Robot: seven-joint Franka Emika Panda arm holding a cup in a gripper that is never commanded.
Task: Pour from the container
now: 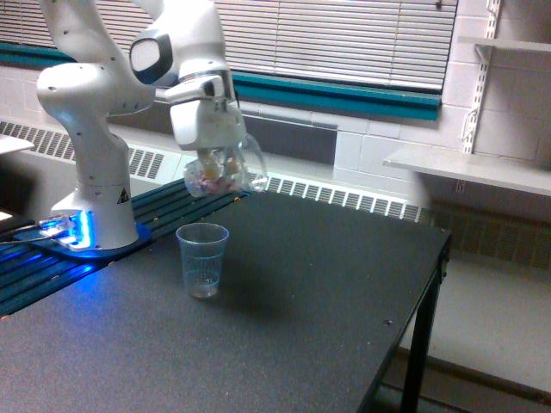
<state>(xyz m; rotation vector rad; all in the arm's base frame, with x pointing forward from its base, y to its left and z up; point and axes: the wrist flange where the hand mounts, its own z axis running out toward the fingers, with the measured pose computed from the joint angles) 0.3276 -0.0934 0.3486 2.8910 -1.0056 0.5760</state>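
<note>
White robot arm holding a tilted clear jar above a plastic cup on a dark table.

Exterior view: the white Franka gripper [217, 157] is closed around the clear, rounded glass-like container [222, 175], which hangs tilted in the air with small pink, white and tan pieces gathered at its lower end toward the exterior view's left. Directly beneath, well apart from it, a taller tapered clear ribbed plastic cup [202, 259] stands upright on the dark speckled tabletop [301, 310]. The arm's white base [96, 202] stands toward the exterior view's left, lit blue at its foot. Closed window blinds [344, 39] fill the wall behind.
</note>
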